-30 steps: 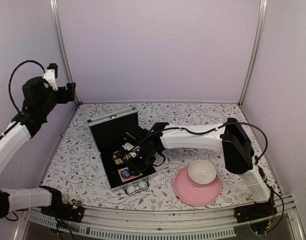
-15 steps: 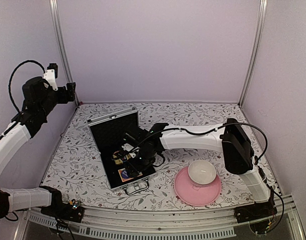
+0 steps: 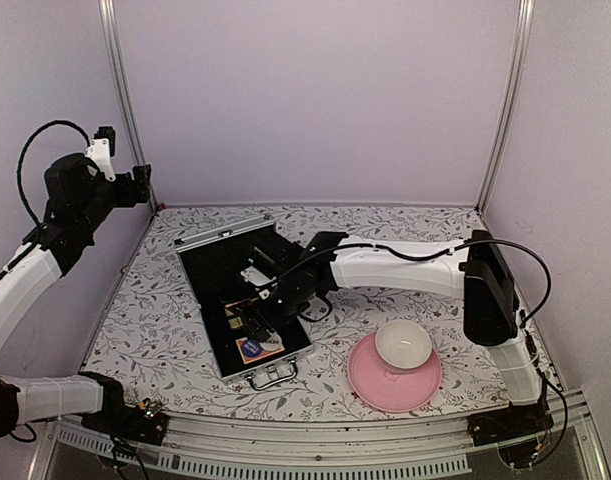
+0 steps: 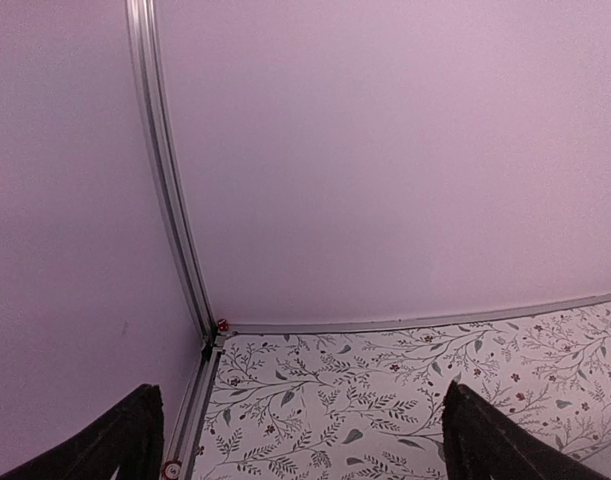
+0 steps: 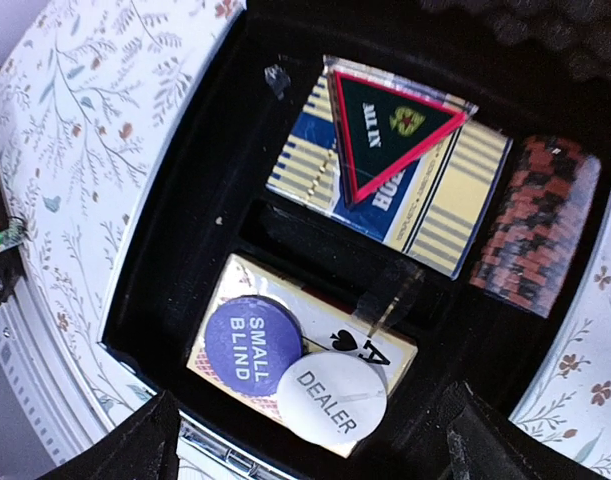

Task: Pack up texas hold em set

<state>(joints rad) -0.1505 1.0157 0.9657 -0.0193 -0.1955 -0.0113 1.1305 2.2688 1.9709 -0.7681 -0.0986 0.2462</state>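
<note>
The silver briefcase (image 3: 223, 262) lies open on the table, lid up at the far side. In its black tray are a gold-and-blue card box (image 5: 405, 185), a dark red chip stack (image 5: 533, 238) and an ace-of-spades card box (image 5: 385, 345). On that box lie a blue "SMALL BLIND" disc (image 5: 251, 340) and a white "DEALER" disc (image 5: 333, 392). My right gripper (image 5: 315, 445) hovers open over the tray with nothing between its fingers; from above it (image 3: 261, 290) is over the case's middle. My left gripper (image 4: 305, 440) is open and empty, raised high at the far left (image 3: 140, 185).
A pink plate (image 3: 370, 385) with a white bowl (image 3: 403, 344) on it sits right of the case, near the front edge. The case's metal handle (image 3: 273, 375) points to the front edge. Walls and aluminium posts (image 4: 165, 180) close in the floral table.
My right gripper has opened wider and pulled back from the front of the tray toward the lid, uncovering the discs on the card box. The left arm has stayed still.
</note>
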